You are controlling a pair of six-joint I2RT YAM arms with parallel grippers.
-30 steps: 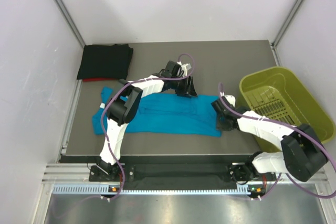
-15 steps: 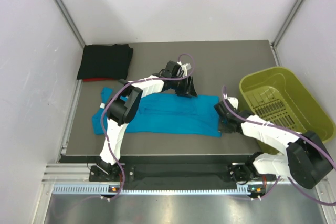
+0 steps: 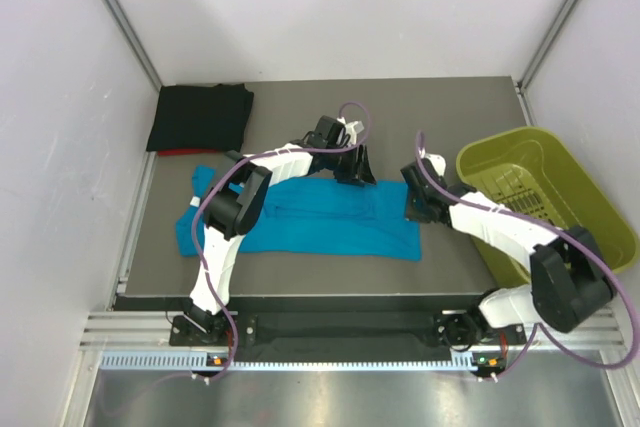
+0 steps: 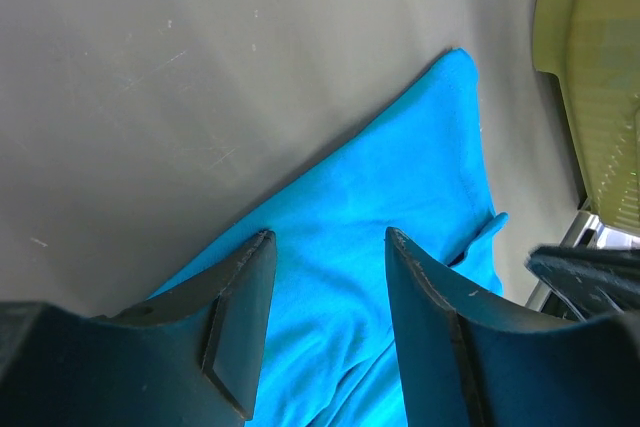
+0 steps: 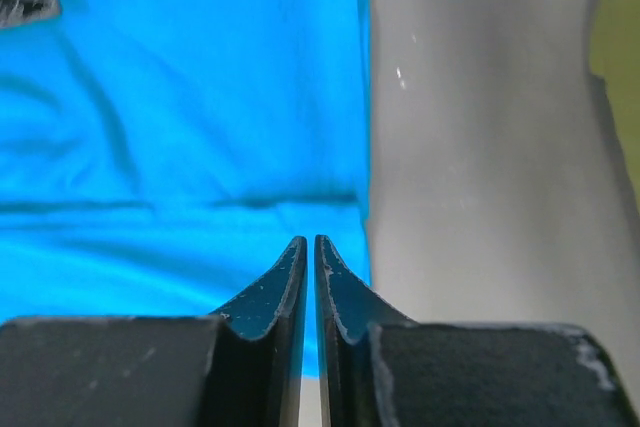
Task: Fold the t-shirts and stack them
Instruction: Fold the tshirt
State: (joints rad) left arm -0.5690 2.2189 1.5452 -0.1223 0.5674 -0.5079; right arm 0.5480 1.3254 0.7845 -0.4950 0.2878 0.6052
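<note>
A bright teal-blue t-shirt (image 3: pixel 320 222) lies in a long strip across the middle of the table. At the back left, a folded black t-shirt (image 3: pixel 200 117) rests on a red one (image 3: pixel 180 152), of which only an edge shows. My left gripper (image 3: pixel 355 173) hovers at the teal shirt's far edge, open, with cloth (image 4: pixel 400 197) below the gap of the left gripper (image 4: pixel 328 237) and nothing held. My right gripper (image 3: pixel 412 204) sits over the shirt's right end. In its wrist view the right gripper (image 5: pixel 308 240) is shut to a thin slit above the blue cloth (image 5: pixel 200 97), gripping nothing visible.
A yellow-green plastic bin (image 3: pixel 545 197) stands at the right edge of the table, just beyond my right arm, and shows in both wrist views as bin rim (image 4: pixel 600 67) and bin edge (image 5: pixel 622 77). White walls enclose the table on three sides.
My right gripper has moved from the shirt's near right corner toward the far side along its right end, and its jaws have come together. The left arm and the shirt have not moved.
</note>
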